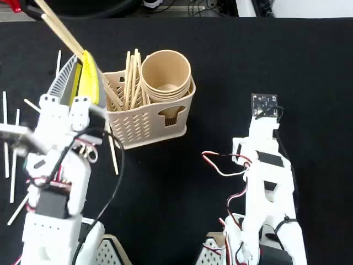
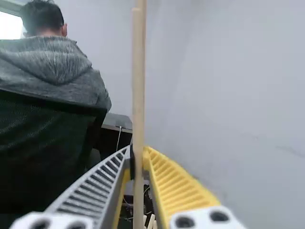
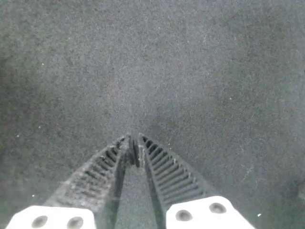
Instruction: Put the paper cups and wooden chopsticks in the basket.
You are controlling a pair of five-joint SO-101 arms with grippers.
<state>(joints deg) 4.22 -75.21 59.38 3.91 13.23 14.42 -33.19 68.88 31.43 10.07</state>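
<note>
The left hand [image 2: 137, 153] is raised just beside the basket [image 1: 149, 124]. It is clamped on wooden chopsticks [image 1: 59, 26], apparently two, which slant up and away from the basket. The basket stands on the desk [image 1: 231, 61] and holds stacked paper cups [image 1: 165, 69] and upright sticks [image 1: 131, 77]. Several loose sticks [image 1: 13, 160] lie on the desk beside the left arm. The right hand [image 3: 134, 148] sits low over the desk, fingers closed together with nothing between them.

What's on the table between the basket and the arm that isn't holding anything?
Nothing. In the high view, only bare black cloth lies between the basket and the right arm.
</note>
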